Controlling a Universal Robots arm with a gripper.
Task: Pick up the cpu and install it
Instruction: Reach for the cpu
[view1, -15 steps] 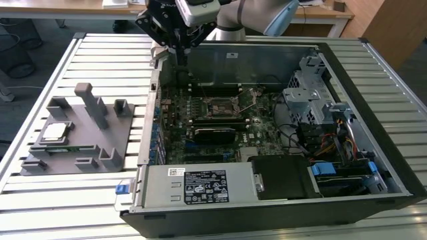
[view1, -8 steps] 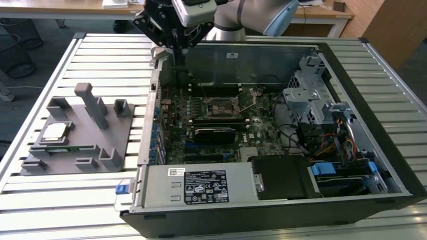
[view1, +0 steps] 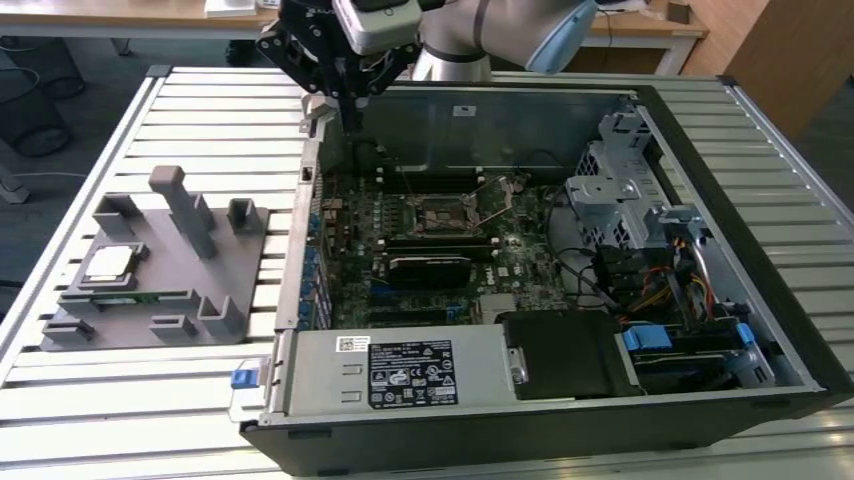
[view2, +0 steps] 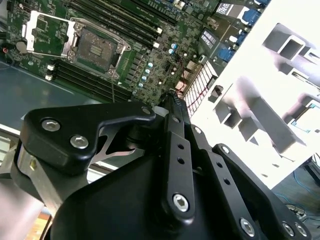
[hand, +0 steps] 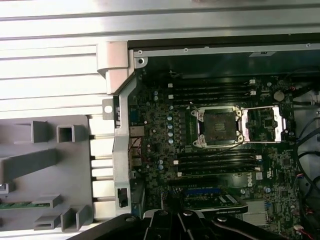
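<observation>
The gripper (view1: 351, 126) hangs with its black fingers drawn together and nothing between them, above the far edge of the open computer case (view1: 561, 415), near that case's corner at the exterior view's left. In both wrist views its tip (view2: 172, 98) (hand: 172, 214) sits over the green motherboard (hand: 155, 145), apart from the board. The dark square socket (view1: 441, 212) lies further in on the board, and in the first wrist view its metal cover plate (hand: 265, 124) is swung open beside it.

The case lies on a slatted metal table (view1: 200, 110). A grey holder (view1: 200, 270) stands by the table's edge at the exterior view's left, just beside the case. The cpu (view1: 110, 263) lies flat on the holder, well apart from the gripper: a small square chip with a dull silver top and a thin pale rim. A narrow green memory stick (view1: 134, 297) lies just beside it on the holder.
</observation>
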